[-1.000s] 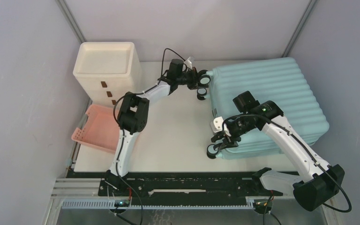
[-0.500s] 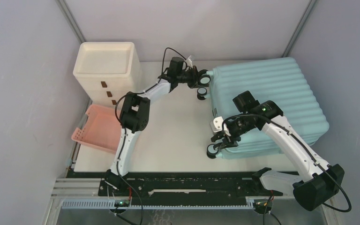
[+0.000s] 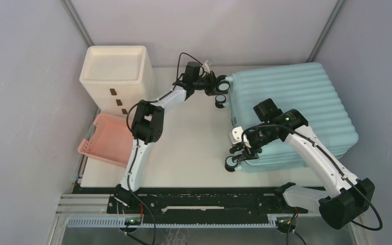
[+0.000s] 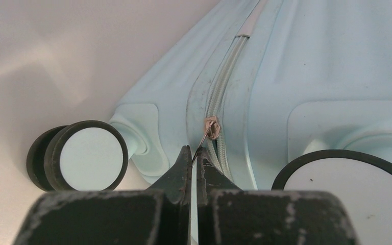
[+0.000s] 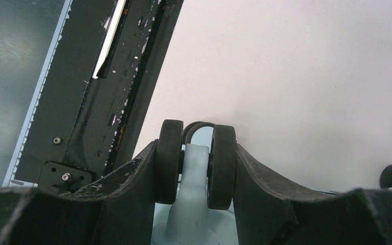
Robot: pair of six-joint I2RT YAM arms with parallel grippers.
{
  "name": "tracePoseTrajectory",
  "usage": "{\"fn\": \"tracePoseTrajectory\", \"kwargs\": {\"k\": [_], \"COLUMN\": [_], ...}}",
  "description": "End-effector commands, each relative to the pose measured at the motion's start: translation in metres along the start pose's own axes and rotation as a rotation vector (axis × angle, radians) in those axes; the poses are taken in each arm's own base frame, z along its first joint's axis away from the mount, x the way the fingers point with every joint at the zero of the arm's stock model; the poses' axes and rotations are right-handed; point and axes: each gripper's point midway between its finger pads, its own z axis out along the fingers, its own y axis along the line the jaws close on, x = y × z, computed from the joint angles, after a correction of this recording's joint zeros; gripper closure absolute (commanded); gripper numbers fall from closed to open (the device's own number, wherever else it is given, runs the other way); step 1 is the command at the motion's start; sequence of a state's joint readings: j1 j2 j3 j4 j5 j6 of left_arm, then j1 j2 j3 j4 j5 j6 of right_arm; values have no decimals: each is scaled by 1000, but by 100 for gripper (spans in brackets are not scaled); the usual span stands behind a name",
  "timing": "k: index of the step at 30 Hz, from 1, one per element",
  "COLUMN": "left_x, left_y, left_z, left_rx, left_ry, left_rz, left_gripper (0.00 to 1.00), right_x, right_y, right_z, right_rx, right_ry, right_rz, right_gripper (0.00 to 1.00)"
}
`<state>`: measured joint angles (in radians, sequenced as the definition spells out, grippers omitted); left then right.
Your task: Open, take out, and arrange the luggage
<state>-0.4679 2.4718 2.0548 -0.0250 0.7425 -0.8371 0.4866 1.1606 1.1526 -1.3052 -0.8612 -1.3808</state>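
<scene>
- The luggage (image 3: 296, 109) lies flat on the right half of the desk (image 3: 194, 148). It is closed, with one broad face up and its wheeled end pointing toward the middle of the desk.
- It is a hard shell in pale aqua-blue, and the upper face is moulded in parallel ribs running from the wheeled end to the far side. It is the largest thing in view.
- The corners are rounded, and moulded sockets of the same blue carry the wheels.
- The far caster wheels (image 3: 223, 87) are black rims with pale blue-white faces. The left wrist view shows one (image 4: 89, 155) on each side of the seam.
- A zipper (image 4: 224, 102) in matching pale blue runs along the seam between the two shell halves, and it looks closed above the pull but open below it in the left wrist view.
- The zipper pull (image 4: 212, 127) is a small tan-silver slider with a thin wire loop.
- The left gripper (image 3: 213, 84) reaches to the far wheeled corner. In its own view the left gripper (image 4: 194, 153) is clenched tight, and the wire loop of the pull runs in between its tips.
- The right gripper (image 3: 240, 153) sits at the near wheeled corner. In its wrist view it (image 5: 196, 153) grasps the near caster wheel (image 5: 169, 158), a twin black wheel on a blue stem, with one finger against each outer face.
- A cream drawer cabinet (image 3: 115, 69) and a pink basket (image 3: 104, 140) stand on the left, well apart from the luggage.
</scene>
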Motion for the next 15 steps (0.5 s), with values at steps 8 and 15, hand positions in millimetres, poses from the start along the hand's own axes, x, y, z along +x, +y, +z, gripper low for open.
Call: {"fn": "tracePoseTrajectory", "kwargs": {"k": [8, 15], "left_x": [-95, -105], "left_y": [16, 16], "left_z": [-3, -9], "left_rx": [-91, -130], "left_ry": [-373, -423], "left_rz": [12, 20], "left_gripper": [93, 90], "right_x": [-26, -27], "right_y": [35, 35], "right_z": [14, 13], "right_rx": [-153, -153], "right_ry": [-173, -173], "right_rz": [-7, -9], "right_gripper": [100, 100]}}
